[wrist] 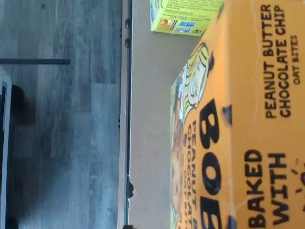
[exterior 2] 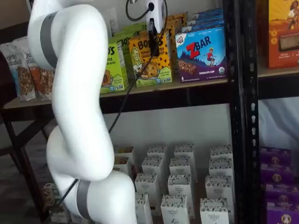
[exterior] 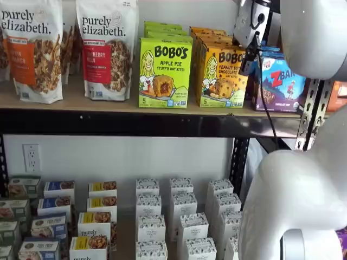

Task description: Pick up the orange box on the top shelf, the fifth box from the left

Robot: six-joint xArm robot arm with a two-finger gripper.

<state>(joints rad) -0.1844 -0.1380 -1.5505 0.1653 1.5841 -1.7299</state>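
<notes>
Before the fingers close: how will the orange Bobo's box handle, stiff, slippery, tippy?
The orange box is a flat-sided carton, so probably stiff enough to pinch. Its print looks glossy, so it may slip a little. It stands upright on the top shelf close between the green box and the ZBar box; a push might tip it.

I see even, soft indoor light in both shelf views. The black beam (exterior: 135, 123) looks evenly dark. My wrist view is fairly sharp, the orange box (wrist: 248, 124) close and slightly washed out.
</notes>
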